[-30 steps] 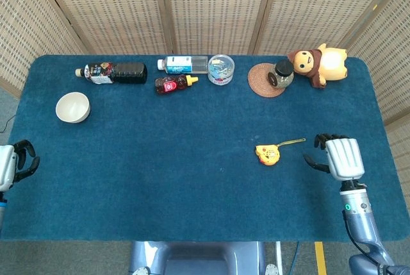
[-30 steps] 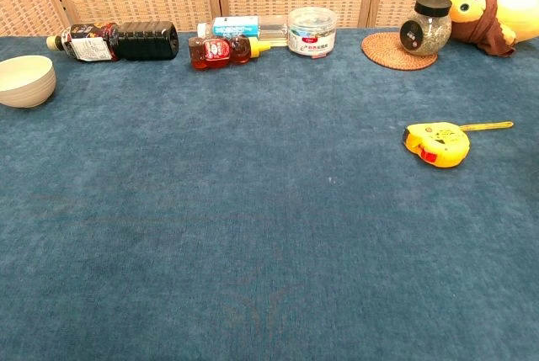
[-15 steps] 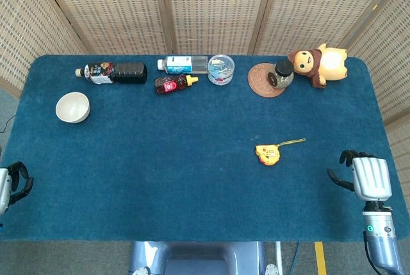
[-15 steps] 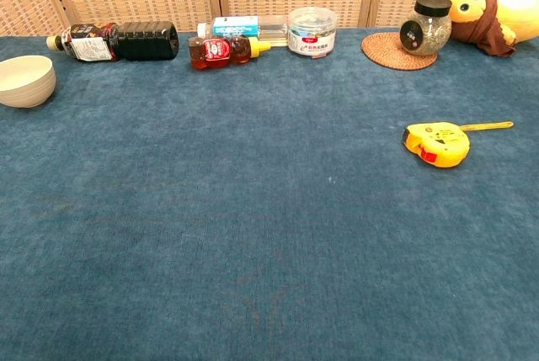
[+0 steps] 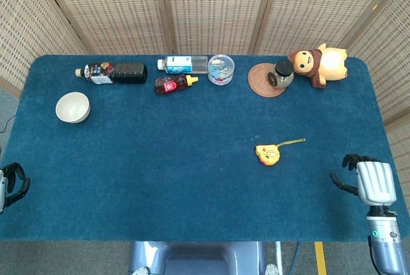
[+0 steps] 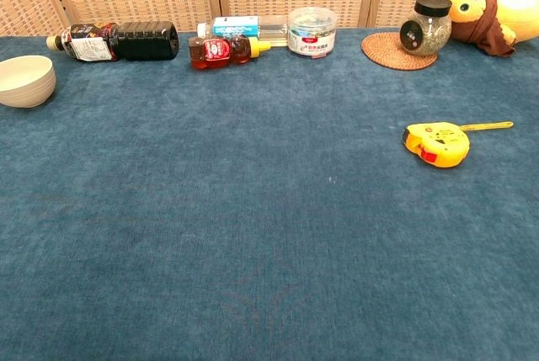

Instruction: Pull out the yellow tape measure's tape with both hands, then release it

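— Looking for the tape measure (image 5: pixel 268 154): found where?

— Flat on the tabletop (image 5: pixel 192 191), right of the middle and well short of the right edge, with its wrist strap lying out toward the far right corner.

— And nearest to it?

— The right robot hand (image 5: pixel 373 182), by the right edge close to the near right corner. Released, fingers loosely apart, grasping nothing, well apart from the case. As for the left robot hand (image 5: pixel 9 185), barely peeking in at the left edge (too cropped to call clenched or released).

— Likely to go wrong how?

— Probably by catching that loose strap first when coming in from the right: would swing or drag the case across the cloth before any grip. Also by pinching the rounded yellow case off-centre and letting it squirt out sideways.

— Danger to the jar (image 5: pixel 282 73) and plush toy (image 5: pixel 318 63) at the far edge?

— Little, judging by the gap; only with a hard shove
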